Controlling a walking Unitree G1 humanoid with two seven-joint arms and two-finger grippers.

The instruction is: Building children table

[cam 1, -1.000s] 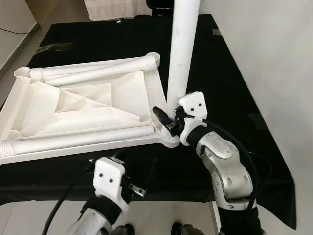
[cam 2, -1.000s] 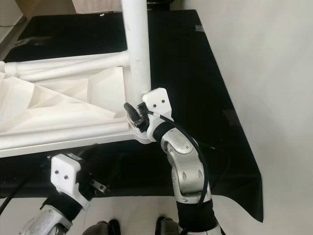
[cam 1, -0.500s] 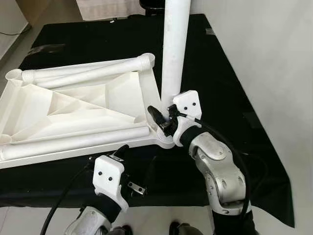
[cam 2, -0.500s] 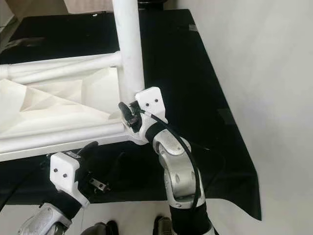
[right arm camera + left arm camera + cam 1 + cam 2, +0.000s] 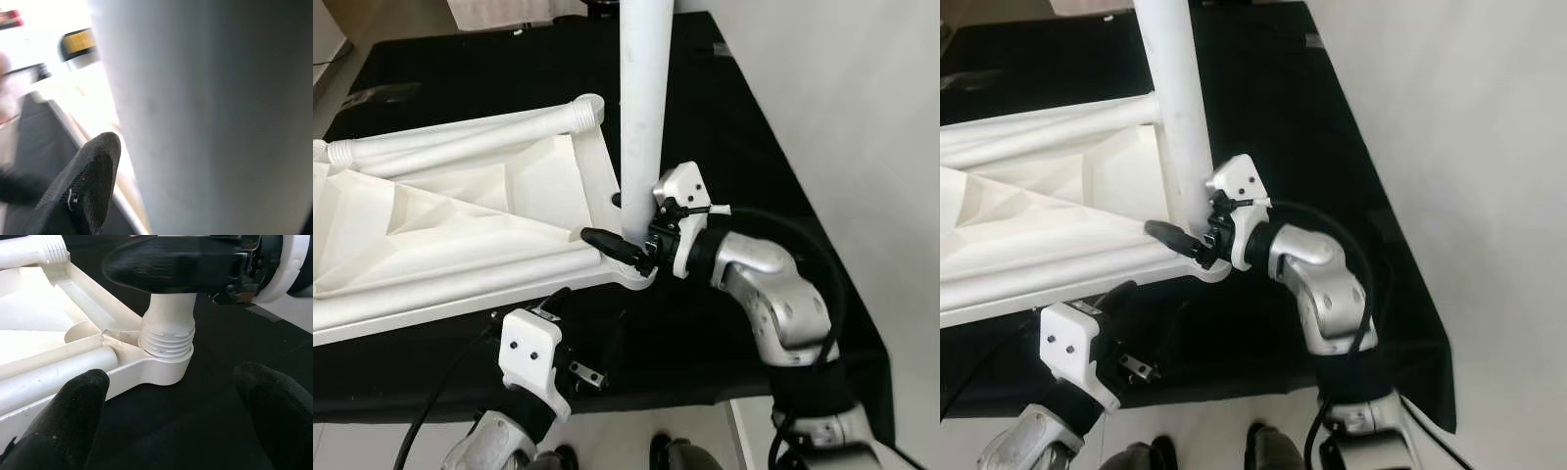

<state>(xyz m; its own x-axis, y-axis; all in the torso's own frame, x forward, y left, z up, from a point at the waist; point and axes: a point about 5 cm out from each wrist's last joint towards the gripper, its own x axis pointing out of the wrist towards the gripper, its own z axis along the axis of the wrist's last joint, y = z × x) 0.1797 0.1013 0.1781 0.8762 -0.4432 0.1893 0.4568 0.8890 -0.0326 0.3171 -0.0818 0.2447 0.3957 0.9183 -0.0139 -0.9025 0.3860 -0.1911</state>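
The white tabletop (image 5: 460,211) lies upside down on a black-covered table. One white leg (image 5: 644,88) stands upright in its near right corner socket (image 5: 166,338), where threads show at the base. My right gripper (image 5: 628,240) is open around this leg just above the socket, one black finger (image 5: 607,240) crossing in front of it. In the right wrist view the leg (image 5: 210,117) sits close against a finger (image 5: 88,181). My left gripper (image 5: 171,396) is open and holds nothing, low at the table's front edge, pointing at that corner.
Three loose white legs lie on the tabletop, two along its far side (image 5: 460,142) and one along its near side (image 5: 460,279). The black cloth (image 5: 754,147) reaches right to the table edge, with pale floor (image 5: 862,117) beyond.
My right wrist has turned around the upright leg, so its front finger now points further left. The left gripper has stayed put. The camera has shifted a little.
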